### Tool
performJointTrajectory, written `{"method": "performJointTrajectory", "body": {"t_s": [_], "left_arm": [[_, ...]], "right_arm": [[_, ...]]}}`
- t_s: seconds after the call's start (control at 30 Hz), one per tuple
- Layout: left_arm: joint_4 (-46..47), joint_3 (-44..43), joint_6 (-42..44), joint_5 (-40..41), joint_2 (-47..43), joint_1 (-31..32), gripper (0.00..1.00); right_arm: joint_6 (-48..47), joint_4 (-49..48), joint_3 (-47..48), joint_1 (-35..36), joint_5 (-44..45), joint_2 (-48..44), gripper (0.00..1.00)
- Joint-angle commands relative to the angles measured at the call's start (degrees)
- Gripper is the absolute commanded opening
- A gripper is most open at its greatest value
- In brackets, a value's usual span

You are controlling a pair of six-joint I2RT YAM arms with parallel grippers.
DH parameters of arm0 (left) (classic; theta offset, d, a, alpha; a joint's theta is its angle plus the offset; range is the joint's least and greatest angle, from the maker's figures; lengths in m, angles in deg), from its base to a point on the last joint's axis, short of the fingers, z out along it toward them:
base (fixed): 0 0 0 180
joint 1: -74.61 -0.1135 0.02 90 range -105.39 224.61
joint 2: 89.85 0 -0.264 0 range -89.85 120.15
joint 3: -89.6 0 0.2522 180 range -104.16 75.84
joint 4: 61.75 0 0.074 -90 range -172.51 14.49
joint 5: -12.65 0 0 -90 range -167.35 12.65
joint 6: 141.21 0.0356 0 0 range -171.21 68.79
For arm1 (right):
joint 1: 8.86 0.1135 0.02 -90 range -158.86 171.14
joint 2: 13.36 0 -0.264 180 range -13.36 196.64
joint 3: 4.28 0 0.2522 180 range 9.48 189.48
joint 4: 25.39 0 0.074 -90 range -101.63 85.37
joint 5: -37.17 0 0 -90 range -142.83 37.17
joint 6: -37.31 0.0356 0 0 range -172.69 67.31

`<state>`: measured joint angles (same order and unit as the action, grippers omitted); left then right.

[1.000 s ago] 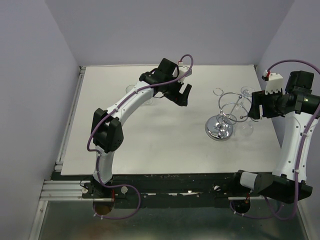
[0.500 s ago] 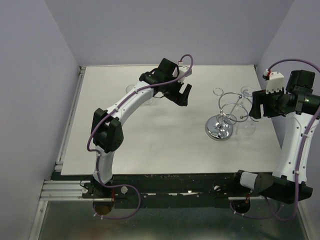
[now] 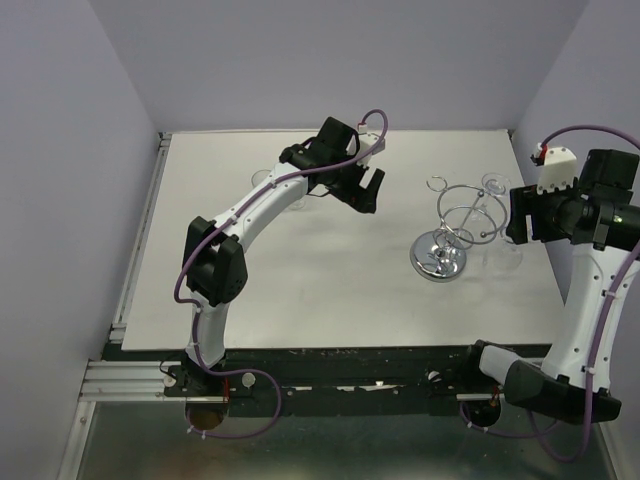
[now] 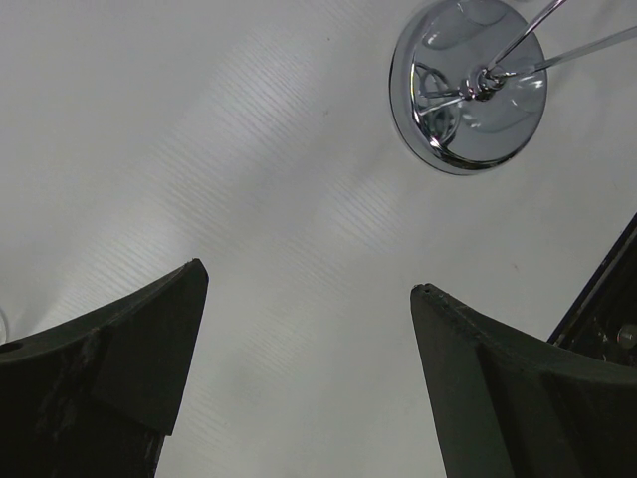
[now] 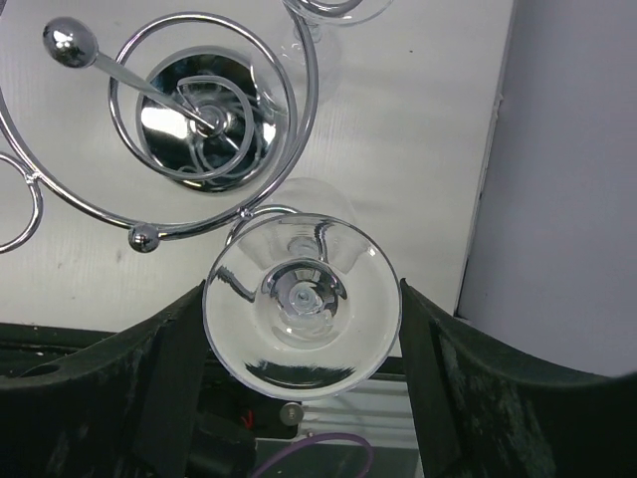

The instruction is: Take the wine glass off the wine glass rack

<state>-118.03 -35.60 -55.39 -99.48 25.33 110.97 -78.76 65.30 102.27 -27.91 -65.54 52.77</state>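
Observation:
The wine glass rack (image 3: 438, 258) is a chrome wire stand with a mirrored disc base, standing right of the table's centre; it also shows in the left wrist view (image 4: 468, 85) and the right wrist view (image 5: 199, 119). At its right side a clear wine glass (image 5: 299, 309) sits beside the ball end of a wire arm. My right gripper (image 5: 302, 289) is shut on the round foot, which touches both fingers (image 5: 174, 368). From above, the glass (image 3: 497, 258) hangs below that gripper (image 3: 512, 222). My left gripper (image 3: 368, 192) hovers open over bare table (image 4: 309, 289).
A second wine glass (image 3: 492, 183) hangs at the rack's far side, its edge visible in the right wrist view (image 5: 328, 10). More clear glasses (image 3: 268, 180) stand on the table behind the left arm. The right wall (image 5: 567, 179) and the table edge lie close to the held glass.
My right arm has shifted a little to the right, away from the rack's post, carrying the glass with it. The left arm has stayed still.

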Motion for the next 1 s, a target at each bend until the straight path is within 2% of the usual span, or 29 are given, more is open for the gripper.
{"method": "performJointTrajectory", "body": {"t_s": [0.0,0.17,0.4,0.7,0.97], "left_arm": [[0.33,0.34,-0.12,-1.25,-1.36,0.29,0.99],[0.42,0.52,-0.12,-1.25,-1.27,0.73,0.99],[0.42,0.26,-0.12,-1.25,-1.01,1.52,0.99],[0.07,0.08,0.41,-0.63,-0.92,1.52,0.99],[0.07,-0.27,0.41,-0.72,-0.57,1.43,0.99]], "right_arm": [[-2.23,10.53,-1.38,0.33,1.02,-3.63,0.55],[-3.64,10.61,-3.67,0.33,1.81,-5.74,0.54],[-6.71,10.70,-4.64,0.33,-5.65,-7.94,0.52],[-9.27,10.61,-4.73,0.33,-10.22,-8.21,0.50],[-9.80,10.61,-3.15,1.29,-22.70,-10.32,0.49]]}}
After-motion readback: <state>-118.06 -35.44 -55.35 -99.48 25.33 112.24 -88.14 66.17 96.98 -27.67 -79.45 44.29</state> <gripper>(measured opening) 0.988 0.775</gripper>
